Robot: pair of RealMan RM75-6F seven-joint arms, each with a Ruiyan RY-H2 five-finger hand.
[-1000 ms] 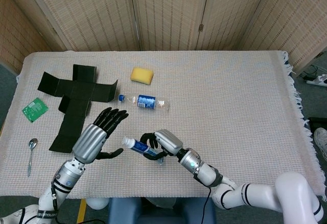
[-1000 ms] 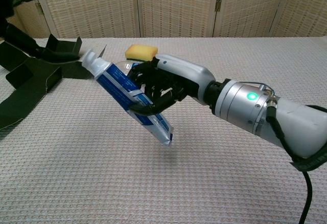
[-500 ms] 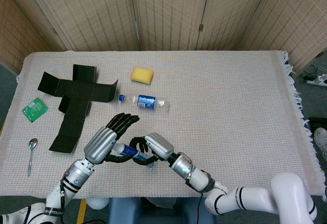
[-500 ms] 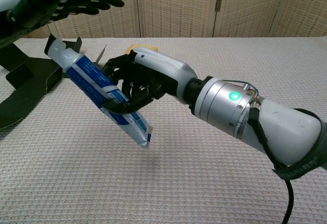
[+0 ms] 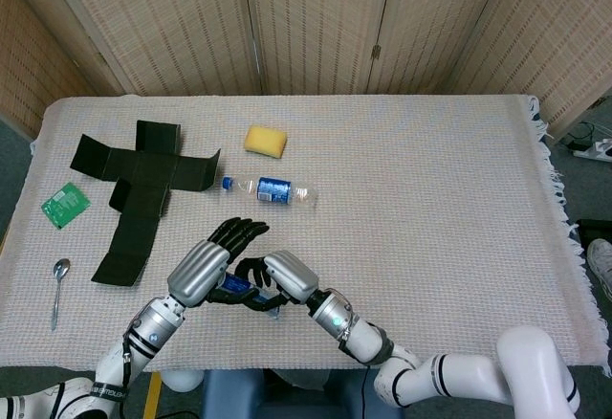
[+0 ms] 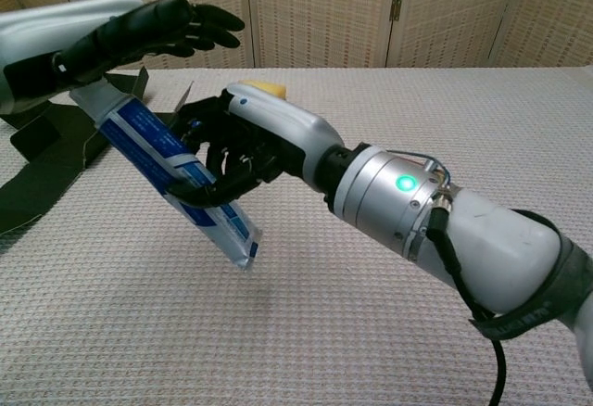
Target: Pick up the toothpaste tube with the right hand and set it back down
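While my right hand (image 6: 236,146) grips the toothpaste tube (image 6: 171,179), the tube hangs tilted above the table (image 6: 371,332).
My left hand (image 6: 139,35) is spread flat right over the tube's cap end, holding nothing. From the hands, a water bottle (image 5: 273,190) lies toward 12 o'clock.

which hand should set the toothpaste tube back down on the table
The right hand: its fingers already grip the toothpaste tube, held tilted above the tablecloth. The left hand hovers over the tube's cap end with fingers extended, holding nothing.
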